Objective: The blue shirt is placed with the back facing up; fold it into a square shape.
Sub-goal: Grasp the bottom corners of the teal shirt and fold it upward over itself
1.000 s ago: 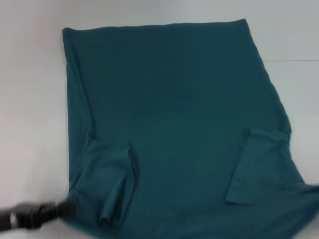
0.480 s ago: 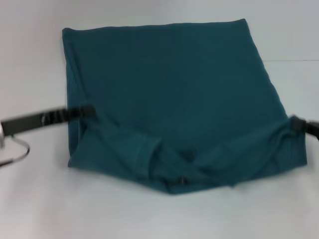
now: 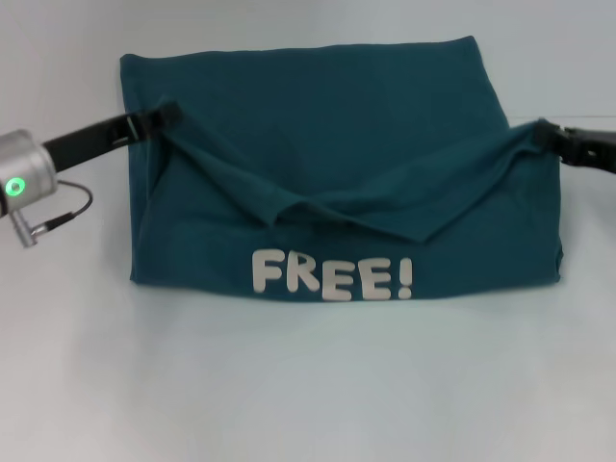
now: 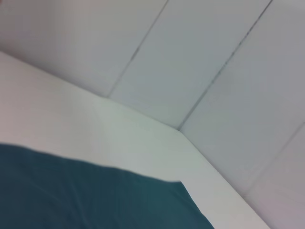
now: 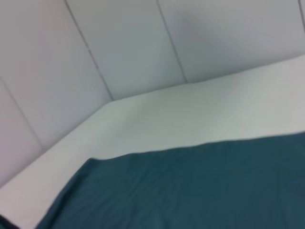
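Teal blue shirt point(image 3: 337, 144) half-folded on white table point(image 3: 308, 385) — left gripper point(image 3: 166, 114), right gripper point(image 3: 545, 132) pinching.

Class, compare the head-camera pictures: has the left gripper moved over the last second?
Yes. The left gripper has travelled from the table's near edge toward its far edge, lifting the blue shirt's corner.

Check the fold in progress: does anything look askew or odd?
Yes. The left gripper and right gripper hold the blue shirt by its near corners, but the carried edge sags in a wrinkled V at the middle. The FREE! lettering now faces up.
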### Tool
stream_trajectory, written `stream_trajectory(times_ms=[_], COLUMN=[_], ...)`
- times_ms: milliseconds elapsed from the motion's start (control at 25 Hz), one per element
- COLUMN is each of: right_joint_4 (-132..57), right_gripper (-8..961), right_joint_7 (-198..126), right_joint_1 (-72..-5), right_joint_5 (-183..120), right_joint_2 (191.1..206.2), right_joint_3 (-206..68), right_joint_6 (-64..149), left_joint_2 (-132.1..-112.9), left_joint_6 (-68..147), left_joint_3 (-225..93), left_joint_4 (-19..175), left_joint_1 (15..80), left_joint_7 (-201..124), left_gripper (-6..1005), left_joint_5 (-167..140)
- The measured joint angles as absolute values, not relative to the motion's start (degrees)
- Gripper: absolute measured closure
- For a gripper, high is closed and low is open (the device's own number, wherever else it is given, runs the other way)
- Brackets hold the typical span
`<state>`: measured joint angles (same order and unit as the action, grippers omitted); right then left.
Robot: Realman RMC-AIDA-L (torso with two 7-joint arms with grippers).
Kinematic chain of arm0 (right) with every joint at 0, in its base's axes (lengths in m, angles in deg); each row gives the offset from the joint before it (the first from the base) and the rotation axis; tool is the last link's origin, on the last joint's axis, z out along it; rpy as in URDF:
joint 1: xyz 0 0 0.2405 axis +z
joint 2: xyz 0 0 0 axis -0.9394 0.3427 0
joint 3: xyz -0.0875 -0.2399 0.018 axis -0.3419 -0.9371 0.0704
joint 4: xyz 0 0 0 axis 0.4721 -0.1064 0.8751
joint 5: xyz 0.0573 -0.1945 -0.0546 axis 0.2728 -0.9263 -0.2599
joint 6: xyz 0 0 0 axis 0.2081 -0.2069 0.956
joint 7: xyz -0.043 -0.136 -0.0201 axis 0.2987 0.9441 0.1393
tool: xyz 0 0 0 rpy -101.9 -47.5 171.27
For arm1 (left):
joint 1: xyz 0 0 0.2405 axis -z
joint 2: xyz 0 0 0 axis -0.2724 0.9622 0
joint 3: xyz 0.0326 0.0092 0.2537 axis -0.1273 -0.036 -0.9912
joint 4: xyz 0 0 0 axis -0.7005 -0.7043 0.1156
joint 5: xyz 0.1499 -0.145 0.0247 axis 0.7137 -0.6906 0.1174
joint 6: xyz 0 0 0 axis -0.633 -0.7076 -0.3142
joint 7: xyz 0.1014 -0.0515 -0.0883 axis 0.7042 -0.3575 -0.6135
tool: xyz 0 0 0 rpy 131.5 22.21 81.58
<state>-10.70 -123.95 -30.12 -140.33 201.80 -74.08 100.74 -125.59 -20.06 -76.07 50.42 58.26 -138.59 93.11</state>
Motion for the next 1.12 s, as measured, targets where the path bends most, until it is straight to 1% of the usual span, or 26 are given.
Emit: stream_trajectory(times_ms=[120, 280, 440, 760, 960, 1120], right_joint_4=[-11.51, -13.00, -15.10, -16.51, -16.85, -18.00], right_gripper=[954, 954, 953, 953, 953, 953], right_joint_7=[-123.22, -121.32, -119.84, -118.04, -117.68, -116.71], right_joint_1=[-28.35, -26.50, -25.03, -24.23, -23.77, -23.36], right_joint_5=[-138.03, -135.53, -134.40, -133.83, -133.31, -133.01], right_joint_2=[201.92, 202.41, 202.52, 203.26, 203.30, 203.30], right_joint_3=[-77.76, -81.84, -84.18, -85.42, -85.62, -85.64], right_joint_6=[94.99, 88.65, 84.40, 79.84, 78.46, 77.27], left_joint_2=[-125.79, -126.88, -127.62, -127.84, -127.83, -128.28], left_joint_6=[-15.99, -9.50, -5.96, -2.13, -0.64, 0.84], left_joint_3=[-76.08, -76.12, -76.16, -76.02, -76.03, -76.05], left_joint_4=[51.98, 53.24, 54.10, 56.89, 57.37, 57.49], left_joint_1=[59.75, 61.54, 62.30, 62.31, 62.39, 62.55], left_joint_7=[-135.99, -130.89, -127.92, -123.00, -121.21, -119.46], left_gripper=[924, 923, 922, 921, 920, 919], left_joint_5=[91.61, 88.82, 87.60, 84.11, 82.68, 82.52])
